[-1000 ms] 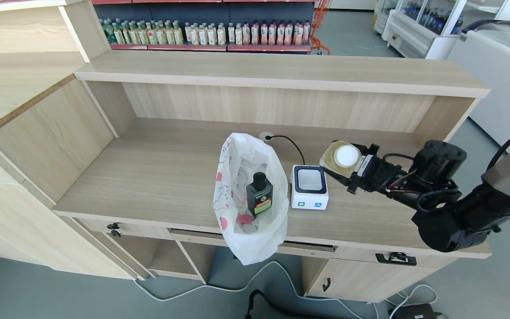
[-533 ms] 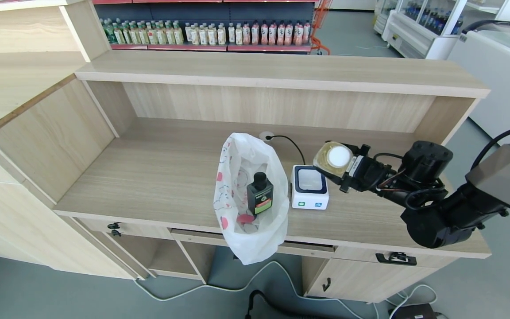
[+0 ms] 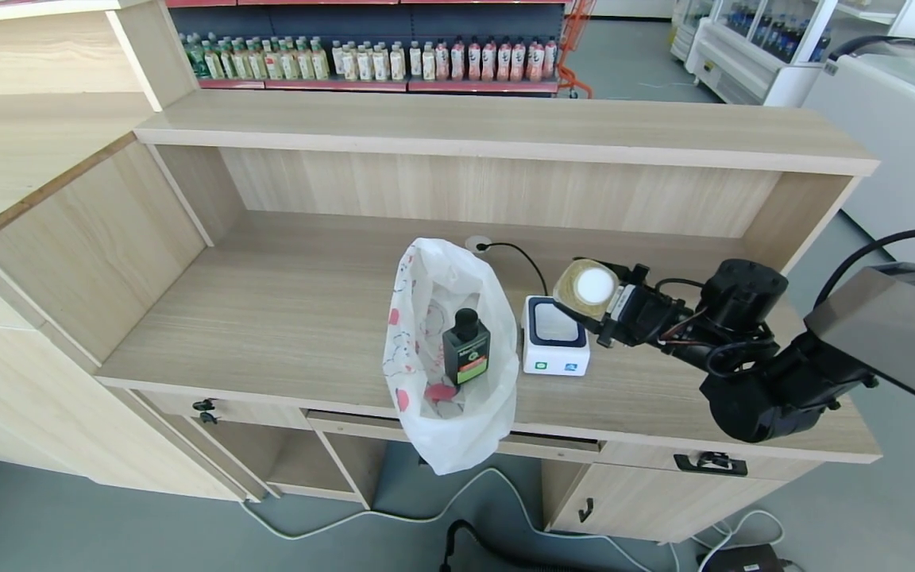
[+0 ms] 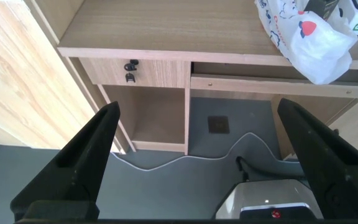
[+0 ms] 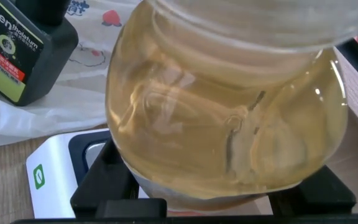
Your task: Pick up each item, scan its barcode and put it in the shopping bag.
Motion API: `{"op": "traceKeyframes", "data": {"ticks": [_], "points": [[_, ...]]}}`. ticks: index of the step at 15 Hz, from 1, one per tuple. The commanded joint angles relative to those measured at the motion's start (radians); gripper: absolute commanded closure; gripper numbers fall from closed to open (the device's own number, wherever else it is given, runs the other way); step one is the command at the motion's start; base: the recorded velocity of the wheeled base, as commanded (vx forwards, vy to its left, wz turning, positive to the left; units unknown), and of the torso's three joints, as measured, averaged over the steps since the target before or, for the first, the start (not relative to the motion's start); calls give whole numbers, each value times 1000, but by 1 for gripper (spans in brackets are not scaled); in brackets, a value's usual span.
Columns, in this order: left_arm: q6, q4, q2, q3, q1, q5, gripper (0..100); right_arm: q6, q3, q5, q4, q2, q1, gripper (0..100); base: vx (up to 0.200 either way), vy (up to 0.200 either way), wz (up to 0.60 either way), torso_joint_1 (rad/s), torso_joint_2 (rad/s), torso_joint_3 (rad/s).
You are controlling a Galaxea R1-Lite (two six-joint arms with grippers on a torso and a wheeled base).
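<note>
The right claw point(image 3: 599, 303) is clamped on a clear jar point(image 3: 584, 286) of amber liquid with a white lid. It holds the jar in the air just over the far right corner of the barcode scanner point(image 3: 554, 336). The lid points up, so the base and lower wall face the scanner's dark window, probably to let it read the code (no barcode can be made out). In the right wrist view the jar point(image 5: 229, 118) hangs close above the scanner point(image 5: 61, 168).

The scanner sits on the worktop point(image 3: 283, 318), touching the right side of the shopping bag point(image 3: 406, 349), which keeps the carry after a scan short. The bag's mouth gapes upward and its near end droops over the worktop's near edge. A black bottle point(image 3: 466, 348) with a green and red label already stands inside.

The left claw point(image 4: 197, 168), its fingers wide apart and holding nothing, hangs out past the worktop's near edge, higher than the locked drawer point(image 4: 129, 68), out of the way.
</note>
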Motion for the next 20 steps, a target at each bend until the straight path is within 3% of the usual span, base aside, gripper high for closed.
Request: {"op": "traceKeyframes", "data": {"ticks": [1, 20], "points": [[0, 0, 0, 0, 0, 0, 0, 0, -18, -1, -7, 29, 5, 100, 0, 0, 0, 0, 0, 0], [0, 0, 0, 0, 0, 0, 0, 43, -90, 1, -34, 112, 16, 100, 0, 0, 0, 0, 0, 0]]}}
